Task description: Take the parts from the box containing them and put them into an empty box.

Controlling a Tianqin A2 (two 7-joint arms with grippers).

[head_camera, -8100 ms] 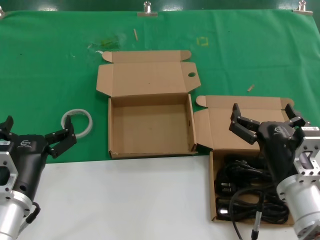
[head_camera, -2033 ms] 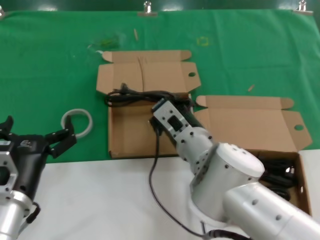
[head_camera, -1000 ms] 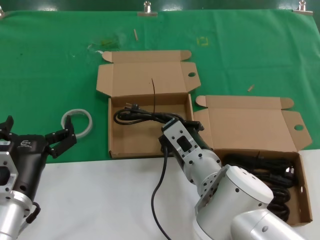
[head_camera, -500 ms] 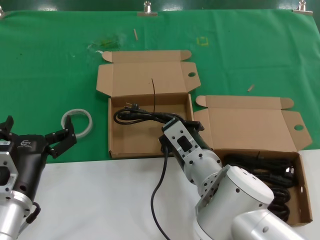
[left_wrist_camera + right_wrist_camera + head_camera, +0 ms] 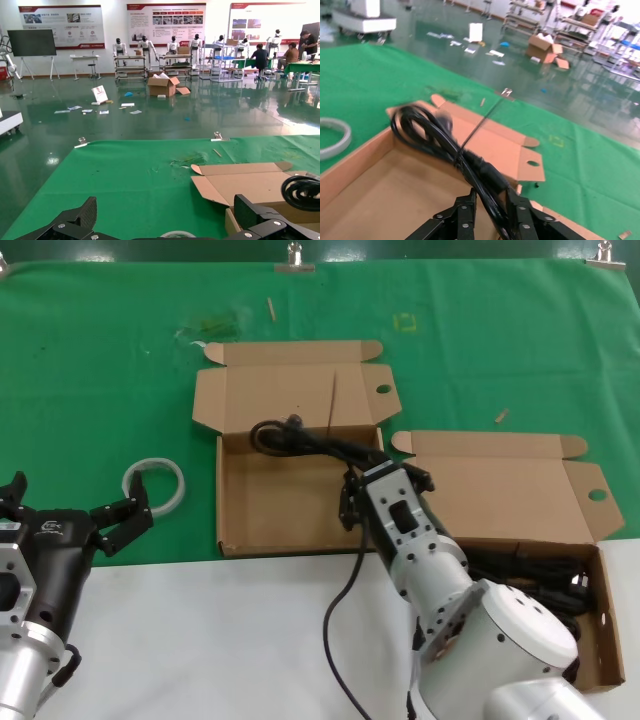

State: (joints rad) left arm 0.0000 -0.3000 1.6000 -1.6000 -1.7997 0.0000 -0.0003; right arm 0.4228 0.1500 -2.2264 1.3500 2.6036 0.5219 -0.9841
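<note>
R gripper (image 5: 385, 480) is over the right edge of the empty box (image 5: 300, 495), fingers (image 5: 465, 214) clamped on a black power cord (image 5: 300, 437). The cord's coiled end hangs above the box's rear wall, toward 10 o'clock from the gripper; one thin strand sticks up in front of the raised lid. Rest of the power cords (image 5: 545, 575) lie in the box containing them (image 5: 500, 500), at 4 o'clock from the empty box, lid open. L gripper (image 5: 75, 518) is parked at the bench's (image 5: 200, 640) near-left corner, fingers (image 5: 75, 222) spread wide, holding nothing. A tape roll (image 5: 155, 485) lies on the green cloth (image 5: 100, 350) just beyond it, at 9 o'clock from the empty box.
</note>
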